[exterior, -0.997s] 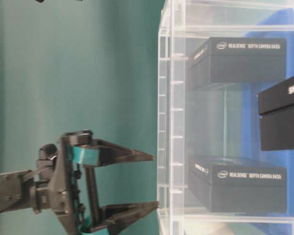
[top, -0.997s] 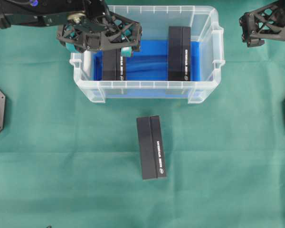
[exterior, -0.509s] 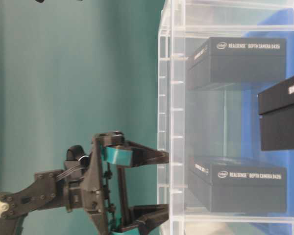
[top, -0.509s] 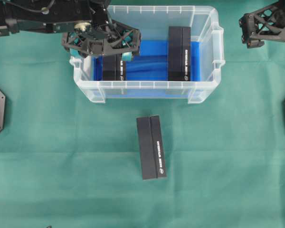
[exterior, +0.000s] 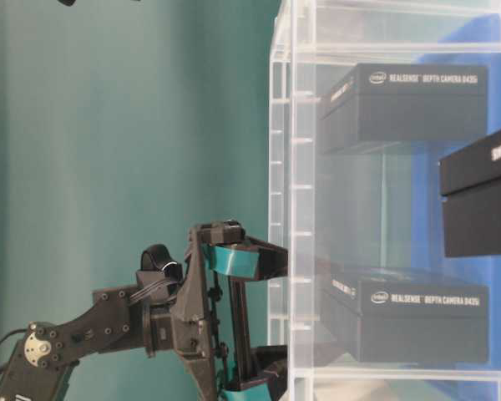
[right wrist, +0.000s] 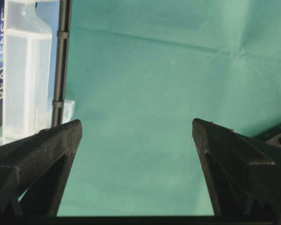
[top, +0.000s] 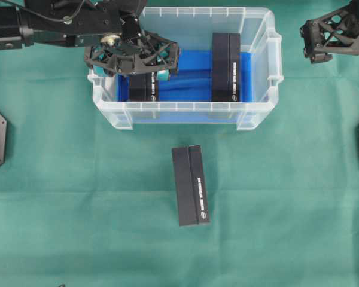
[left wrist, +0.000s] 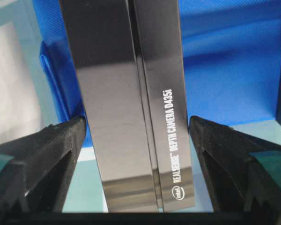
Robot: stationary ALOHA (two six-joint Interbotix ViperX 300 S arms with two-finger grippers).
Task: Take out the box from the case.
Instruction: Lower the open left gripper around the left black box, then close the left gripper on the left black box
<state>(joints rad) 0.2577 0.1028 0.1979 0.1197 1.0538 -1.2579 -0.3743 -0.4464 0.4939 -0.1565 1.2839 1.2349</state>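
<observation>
At 12 o'clock on the green cloth (top: 78, 209) sat the case (top: 185, 113), clear plastic with a blue liner (top: 185, 78) on its bottom. Two black boxes stood inside it: the left box (top: 145, 88) toward 9 o'clock of the tub, the right box (top: 225, 67) toward 3 o'clock, well apart. A third box (top: 190, 185) lay outside on the cloth at 6 o'clock from the case, near its front wall but not touching.

Left gripper (top: 136, 60) was over the tub's 10 o'clock corner, above the left box, jaws spread wide. Wrist view: the left box (left wrist: 131, 103) ran between the two fingers (left wrist: 42, 159). The 9 o'clock finger looked at or just beside the box's side; so did the 3 o'clock finger. Nothing clamped.

Right gripper (top: 314, 42) hung off at 2 o'clock, outside the tub, jaws wide apart and empty; its wrist view showed only green cloth and a corner of the case (right wrist: 25, 75).
</observation>
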